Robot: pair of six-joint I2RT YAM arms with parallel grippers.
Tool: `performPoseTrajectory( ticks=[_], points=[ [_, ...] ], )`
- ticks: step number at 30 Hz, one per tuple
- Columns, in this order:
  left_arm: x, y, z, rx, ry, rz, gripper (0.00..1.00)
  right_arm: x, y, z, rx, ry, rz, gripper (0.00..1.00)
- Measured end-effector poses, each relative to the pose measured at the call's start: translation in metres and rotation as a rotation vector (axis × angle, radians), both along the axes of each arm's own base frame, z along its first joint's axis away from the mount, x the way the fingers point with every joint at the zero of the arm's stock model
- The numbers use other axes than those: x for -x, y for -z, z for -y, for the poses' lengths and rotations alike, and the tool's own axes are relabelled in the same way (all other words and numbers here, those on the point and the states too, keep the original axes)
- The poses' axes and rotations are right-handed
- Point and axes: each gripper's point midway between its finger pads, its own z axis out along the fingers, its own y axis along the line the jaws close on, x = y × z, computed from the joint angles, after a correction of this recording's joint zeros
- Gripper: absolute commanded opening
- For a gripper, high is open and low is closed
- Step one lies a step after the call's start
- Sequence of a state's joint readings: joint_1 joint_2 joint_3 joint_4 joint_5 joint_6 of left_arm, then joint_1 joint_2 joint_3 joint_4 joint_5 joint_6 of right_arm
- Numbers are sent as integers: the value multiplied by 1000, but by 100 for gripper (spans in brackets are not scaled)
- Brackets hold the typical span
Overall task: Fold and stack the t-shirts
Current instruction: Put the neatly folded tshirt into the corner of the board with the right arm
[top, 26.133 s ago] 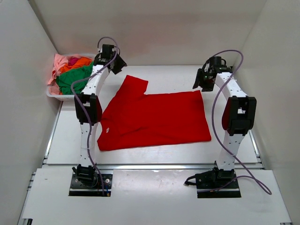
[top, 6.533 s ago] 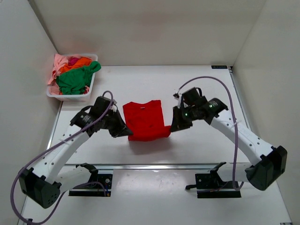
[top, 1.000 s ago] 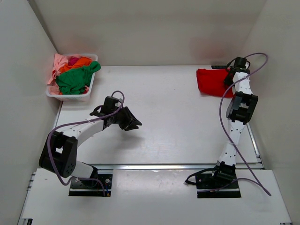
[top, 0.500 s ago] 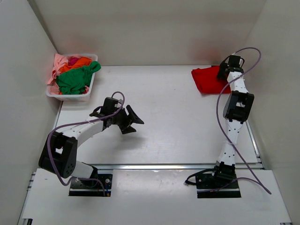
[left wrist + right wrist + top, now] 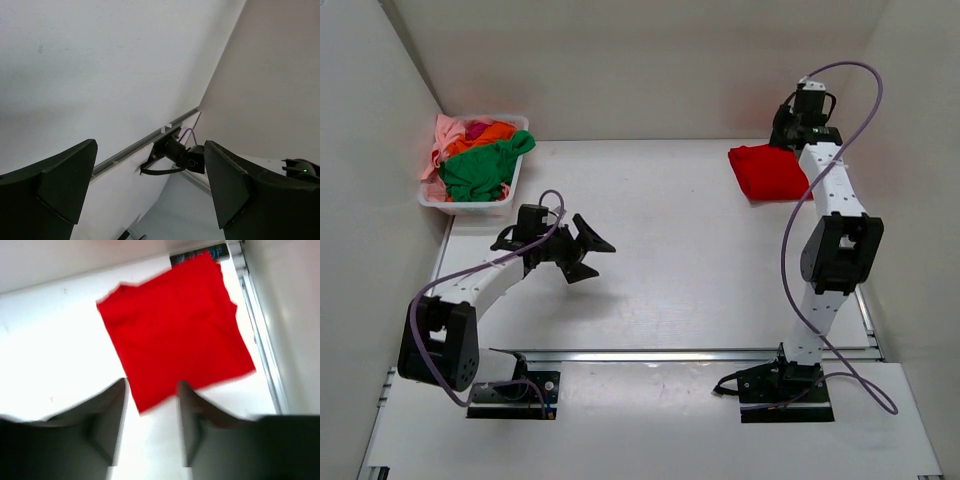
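The bright red t-shirt point(image 5: 770, 172) lies folded into a small square at the back right of the table; it also shows in the right wrist view point(image 5: 175, 335). My right gripper point(image 5: 788, 135) hangs above its far edge, open and empty point(image 5: 152, 390). My left gripper point(image 5: 582, 248) is open and empty above the table's left middle, with its jaws spread wide point(image 5: 150, 185). The green point(image 5: 480, 170), orange point(image 5: 490, 133), pink point(image 5: 445, 135) and magenta point(image 5: 477, 128) t-shirts lie heaped in the basket at the back left.
A white plastic basket point(image 5: 470, 206) stands in the back left corner against the wall. White walls close in the table at the left, back and right. A metal rail point(image 5: 650, 353) runs along the table's near edge.
My right gripper has let go of the folded red shirt and risen above it. My left arm has drawn back toward the near edge, its gripper still open.
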State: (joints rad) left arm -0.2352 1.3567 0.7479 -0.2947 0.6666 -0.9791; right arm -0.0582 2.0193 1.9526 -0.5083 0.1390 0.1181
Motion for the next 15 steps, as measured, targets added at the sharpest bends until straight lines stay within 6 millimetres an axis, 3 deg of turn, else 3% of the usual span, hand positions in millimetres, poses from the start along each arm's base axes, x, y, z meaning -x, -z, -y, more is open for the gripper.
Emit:
performPoseTrajectory(
  ticks=[2, 5, 9, 11, 13, 15],
  points=[
    [-1, -10, -5, 19, -8, 23, 99, 19, -2, -9, -26, -7, -17, 41],
    [-5, -17, -20, -13, -27, 42, 99, 66, 20, -25, -40, -34, -119, 46],
    [-27, -29, -42, -122, -10, 95, 99, 141, 52, -80, -54, -155, -258, 48],
    [-40, -36, -50, -186, 18, 137, 99, 170, 54, -100, -48, -215, -297, 47],
    [-50, -43, -60, -272, 42, 182, 99, 192, 48, -102, -47, -234, -297, 48],
    [-54, -49, -72, -338, 47, 212, 99, 209, 37, -87, -58, -202, -267, 47]
  ],
)
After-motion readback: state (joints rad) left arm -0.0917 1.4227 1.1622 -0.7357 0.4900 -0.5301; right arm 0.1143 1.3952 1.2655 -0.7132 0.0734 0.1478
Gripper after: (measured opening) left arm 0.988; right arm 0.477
